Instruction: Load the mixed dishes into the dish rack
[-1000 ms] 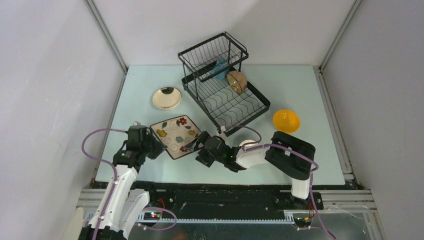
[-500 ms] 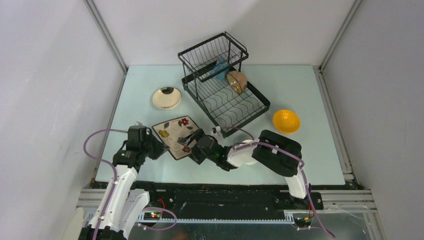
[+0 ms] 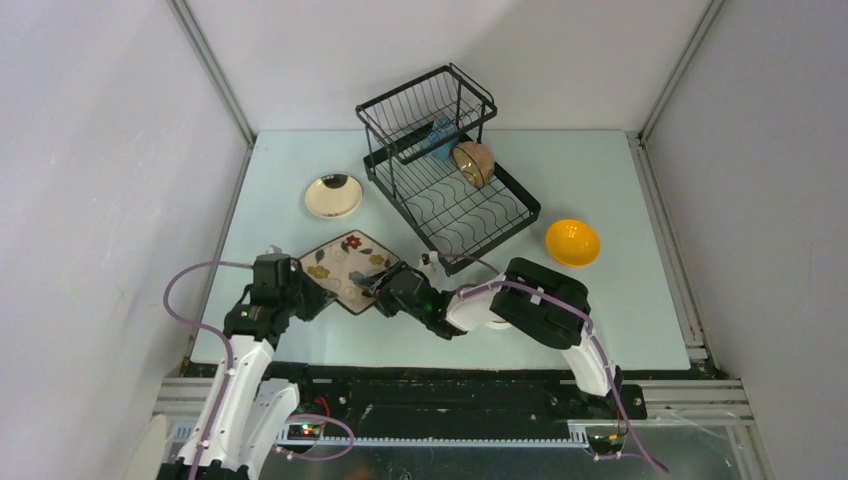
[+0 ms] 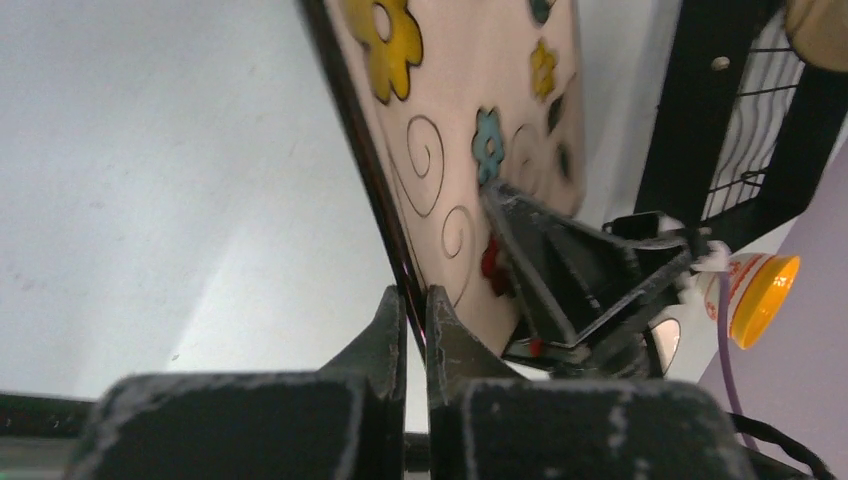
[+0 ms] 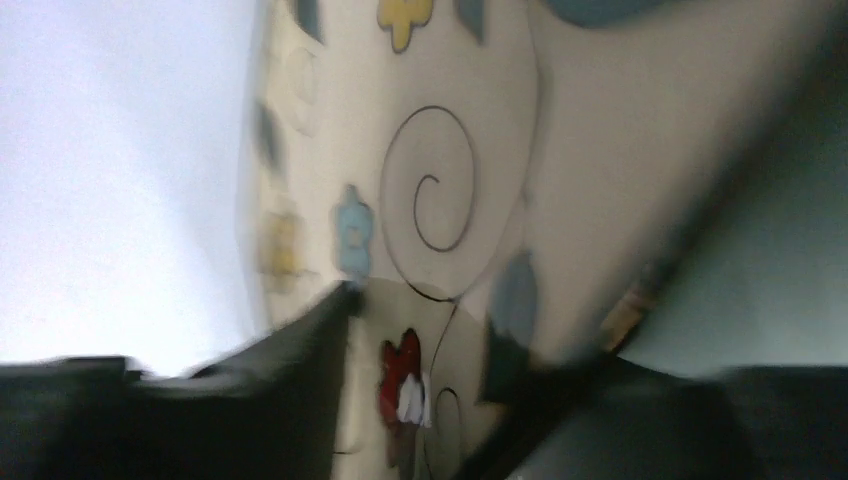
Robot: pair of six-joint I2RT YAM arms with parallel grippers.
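Left gripper (image 3: 308,288) is clamping the square cream floral plate (image 3: 345,262) by its edge at the table's front, right gripper (image 3: 378,286) straddling the adjacent edge, grip unclear; brown bowl (image 3: 474,162) and blue mug (image 3: 437,137) are sitting in the dish rack (image 3: 502,216), round cream plate (image 3: 333,196) and yellow bowl (image 3: 572,241) waiting outside

At the desk's (image 3: 620,180) near left we find the square cream floral plate (image 3: 345,268) between the left claw (image 3: 312,288) and right claw (image 3: 372,283). Behind it lies a round cream plate (image 3: 333,196). Rightward stands the black wire dish rack (image 3: 452,205), brown bowl (image 3: 474,163) on its tray, blue mug (image 3: 438,138) under its basket, yellow bowl (image 3: 572,242) to its right.
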